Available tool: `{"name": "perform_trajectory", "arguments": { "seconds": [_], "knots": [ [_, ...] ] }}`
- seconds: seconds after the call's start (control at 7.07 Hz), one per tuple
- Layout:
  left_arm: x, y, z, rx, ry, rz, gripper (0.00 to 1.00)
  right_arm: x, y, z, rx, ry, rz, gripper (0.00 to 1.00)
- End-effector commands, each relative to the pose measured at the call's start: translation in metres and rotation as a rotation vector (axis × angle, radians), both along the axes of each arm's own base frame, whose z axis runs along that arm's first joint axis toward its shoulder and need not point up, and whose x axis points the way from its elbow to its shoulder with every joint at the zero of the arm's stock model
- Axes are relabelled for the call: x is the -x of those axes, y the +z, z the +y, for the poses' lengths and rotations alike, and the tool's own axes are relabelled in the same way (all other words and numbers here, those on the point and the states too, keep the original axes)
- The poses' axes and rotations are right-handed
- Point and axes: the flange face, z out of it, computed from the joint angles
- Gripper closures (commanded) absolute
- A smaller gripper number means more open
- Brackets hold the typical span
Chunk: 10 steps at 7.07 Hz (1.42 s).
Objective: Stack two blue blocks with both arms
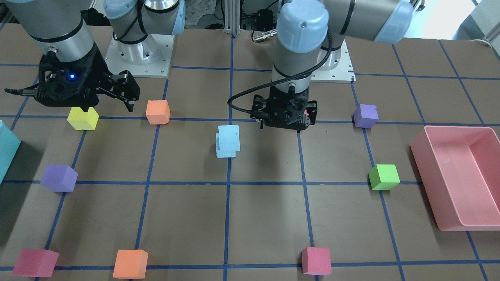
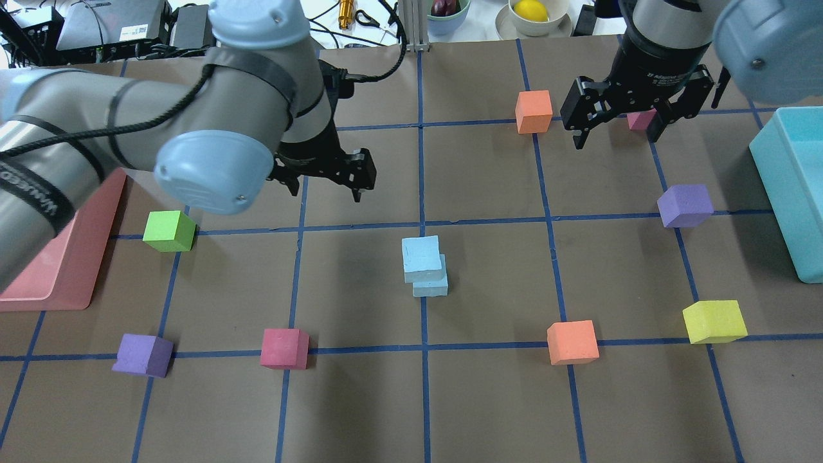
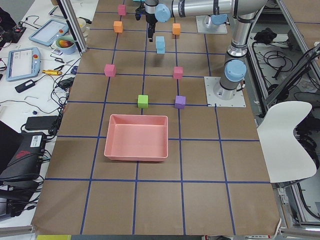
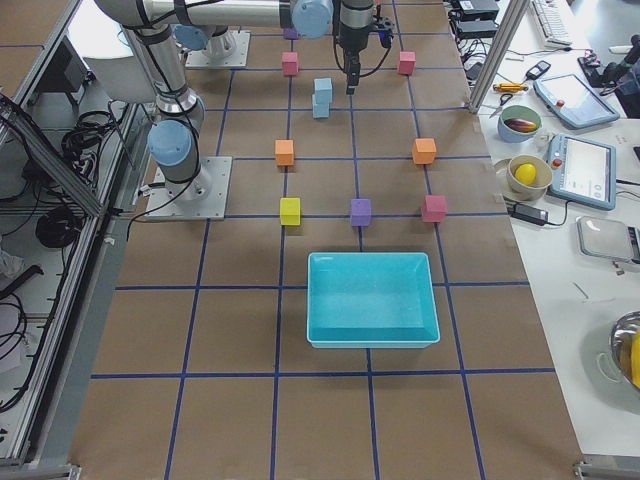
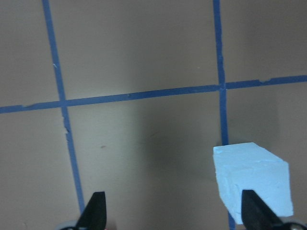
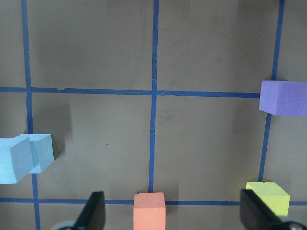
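Observation:
The two blue blocks stand stacked near the table's middle, the upper one [image 2: 422, 254] set slightly askew on the lower one [image 2: 432, 284]. The stack also shows in the front view [image 1: 227, 141], the left wrist view [image 5: 252, 184] and the right wrist view [image 6: 24, 158]. My left gripper [image 2: 326, 190] hovers behind and to the left of the stack, open and empty; it also shows in the front view [image 1: 279, 127]. My right gripper [image 2: 617, 138] is open and empty at the far right, between an orange cube [image 2: 533, 110] and a pink cube [image 2: 640, 119].
A pink bin [image 2: 58, 270] lies at the left edge, a teal bin [image 2: 781, 212] at the right. Around the stack sit a green cube [image 2: 169, 230], two purple cubes [image 2: 685, 204] [image 2: 143, 354], a red cube [image 2: 283, 347], an orange cube [image 2: 572, 342] and a yellow cube [image 2: 714, 320].

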Motion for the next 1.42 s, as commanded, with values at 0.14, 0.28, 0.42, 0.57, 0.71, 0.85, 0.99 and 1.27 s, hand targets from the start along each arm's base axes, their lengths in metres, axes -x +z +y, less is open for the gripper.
{"name": "perform_trajectory", "arguments": {
  "seconds": [0.14,0.28,0.42,0.57,0.71,0.85,0.99,1.27],
  "knots": [
    [-0.047,0.063,0.003,0.076,0.017,0.009,0.00,0.000,0.004,0.000,0.011,-0.002,-0.002,0.00],
    [-0.055,0.075,0.008,0.099,0.028,0.000,0.00,0.000,0.006,0.000,0.017,-0.002,-0.004,0.00],
    [-0.068,0.087,0.011,0.118,0.042,0.002,0.00,0.000,0.011,0.001,0.027,-0.002,-0.004,0.00],
    [-0.075,0.094,0.014,0.126,0.049,0.004,0.00,0.000,0.012,0.002,0.028,0.000,-0.004,0.00],
    [-0.079,0.096,0.013,0.127,0.052,0.008,0.00,0.000,0.012,0.002,0.030,0.000,-0.004,0.00],
    [-0.079,0.096,0.014,0.121,0.051,0.007,0.00,0.000,0.013,0.002,0.031,-0.002,-0.004,0.00],
    [-0.079,0.096,0.018,0.099,0.051,0.006,0.00,0.000,0.013,0.002,0.031,0.000,-0.002,0.00],
    [-0.099,0.096,0.012,0.096,0.090,0.011,0.00,0.000,0.010,0.003,0.022,-0.002,-0.002,0.00]
  ]
}}
